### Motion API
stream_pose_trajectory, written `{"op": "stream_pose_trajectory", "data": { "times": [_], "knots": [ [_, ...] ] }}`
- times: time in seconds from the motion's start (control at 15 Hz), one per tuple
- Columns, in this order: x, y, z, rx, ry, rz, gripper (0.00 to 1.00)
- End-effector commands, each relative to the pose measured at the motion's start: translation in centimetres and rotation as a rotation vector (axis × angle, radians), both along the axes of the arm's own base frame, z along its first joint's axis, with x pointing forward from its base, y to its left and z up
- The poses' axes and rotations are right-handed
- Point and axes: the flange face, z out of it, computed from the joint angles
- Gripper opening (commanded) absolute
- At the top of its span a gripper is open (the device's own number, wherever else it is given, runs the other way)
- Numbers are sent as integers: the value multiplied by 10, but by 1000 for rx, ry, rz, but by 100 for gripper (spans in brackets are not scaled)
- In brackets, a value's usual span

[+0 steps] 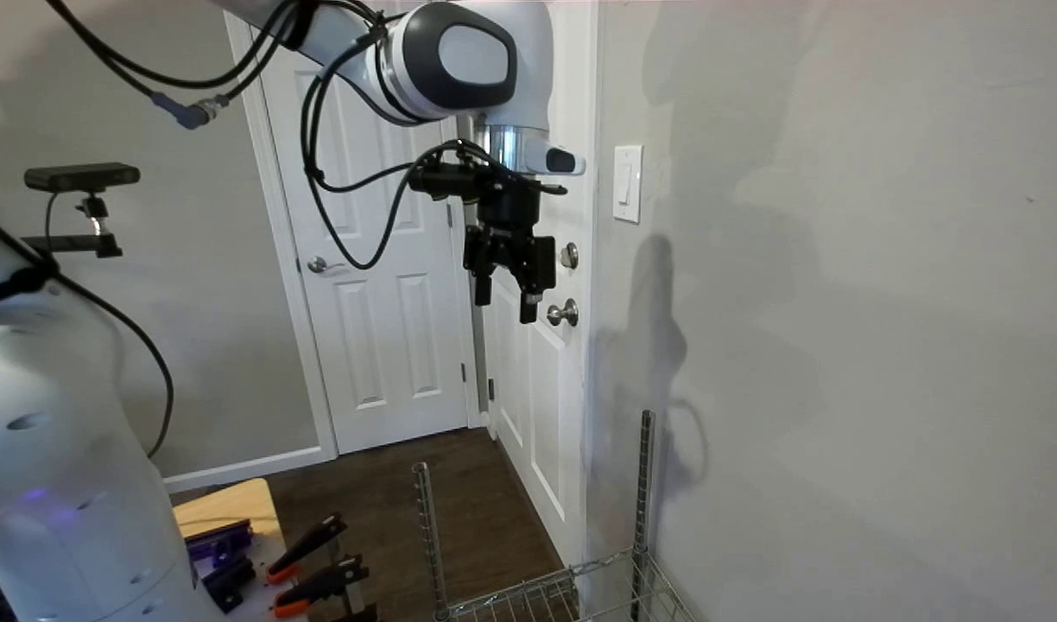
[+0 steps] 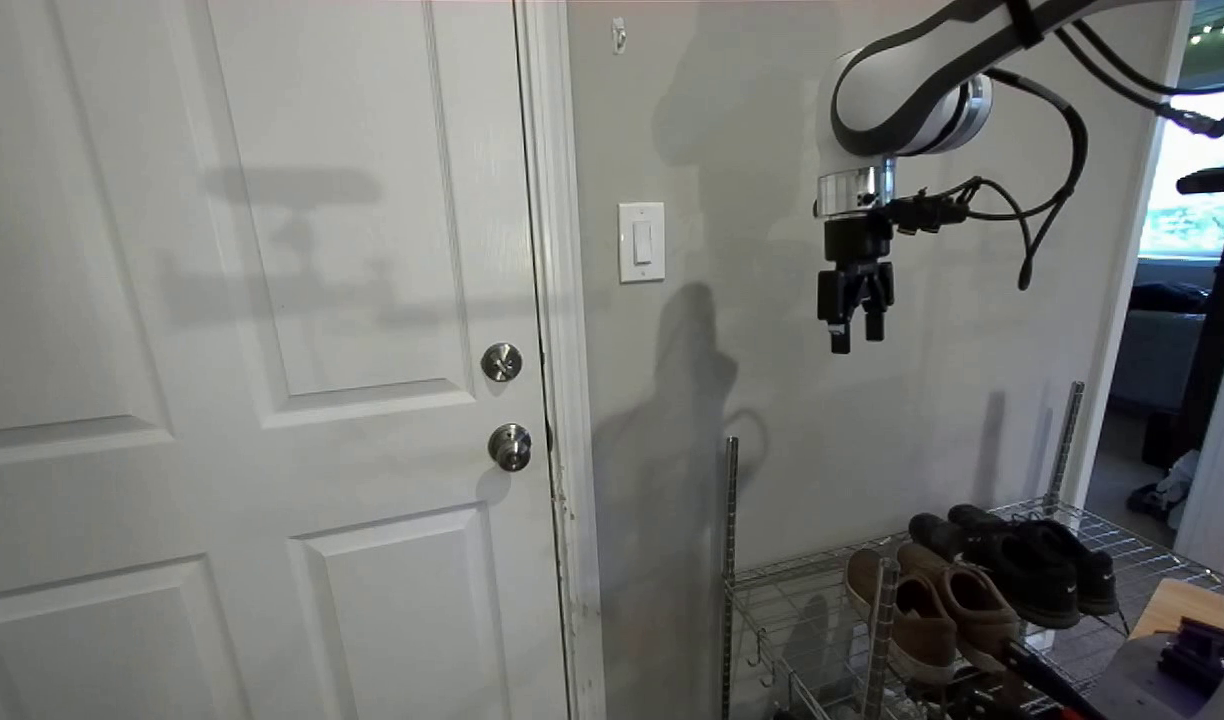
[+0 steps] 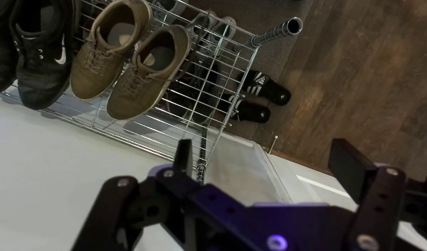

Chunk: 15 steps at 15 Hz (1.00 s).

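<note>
Gray walls (image 1: 882,302), white paneled doors (image 1: 382,337), dark wood floor (image 3: 374,69), wire shelf (image 2: 1142,545), bright window (image 2: 1179,228)

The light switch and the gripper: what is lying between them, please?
In an exterior view, only the partly shadowed wall shows between the light switch and the gripper.

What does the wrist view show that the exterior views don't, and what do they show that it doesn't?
Only the wrist view shows the striped black sandals on the floor near the end of the wire rack, and a thin white-tipped rod.

Only the exterior views show the light switch, the round doorknob and the robot's white arm.

All share the gripper, open and holding nothing, and the rack. The brown shoes on it appear in the wrist view and in an exterior view.
</note>
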Motion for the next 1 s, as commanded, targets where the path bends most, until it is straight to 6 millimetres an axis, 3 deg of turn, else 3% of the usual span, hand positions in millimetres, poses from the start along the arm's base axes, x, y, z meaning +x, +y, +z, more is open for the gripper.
{"op": "stream_pose_trajectory", "data": {
  "times": [0.0,0.93],
  "knots": [
    [3,2,2,-3,-10,-24,100],
    [0,1,1,-1,0,1,100]
  ]
}}
